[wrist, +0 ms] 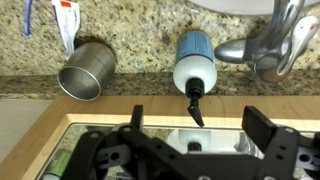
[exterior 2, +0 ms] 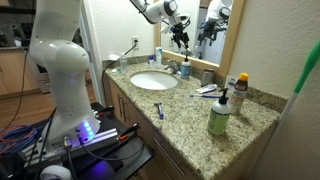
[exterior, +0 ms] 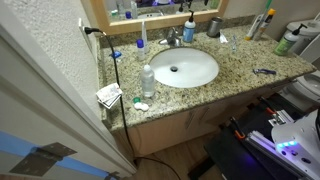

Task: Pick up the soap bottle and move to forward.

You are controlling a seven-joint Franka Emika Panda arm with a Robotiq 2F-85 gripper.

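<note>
Where the soap bottle [exterior: 188, 30] stands, in an exterior view: upright at the back of the granite desk [exterior: 240, 75], behind the white sink [exterior: 185, 68] and just beside the faucet [exterior: 172, 38].
Clear bottle [exterior: 148, 80]: upright near the sink's rim, well apart from the soap bottle.
Steel cup [exterior: 214, 27]: at the back edge, near the soap bottle, on the side away from the faucet.
Razor [exterior: 264, 71]: flat on the desk, apart from the sink.

Arm [exterior 2: 150, 10], in an exterior view: stretches across the top of the view toward the mirror [exterior 2: 215, 25].
End effector [exterior 2: 180, 40]: hangs above the soap bottle [exterior 2: 185, 69] without touching it, pointing down; the gap is too small to judge here.
Green bottle [exterior 2: 218, 115]: near the desk's front corner, well apart from the soap bottle.

Soap bottle [wrist: 194, 62], in the wrist view: seen from above, a blue-tinted body with a black pump whose spout points toward the end effector.
Its neighbours: it sits between the steel cup [wrist: 87, 70] and the faucet [wrist: 262, 45], closer to the faucet.
End effector [wrist: 198, 125]: its 2 fingers [wrist: 262, 130] are spread wide apart and grip nothing. The pump lies in line with the gap but clear of both.
White tube [wrist: 66, 25]: lies in front of the steel cup.
</note>
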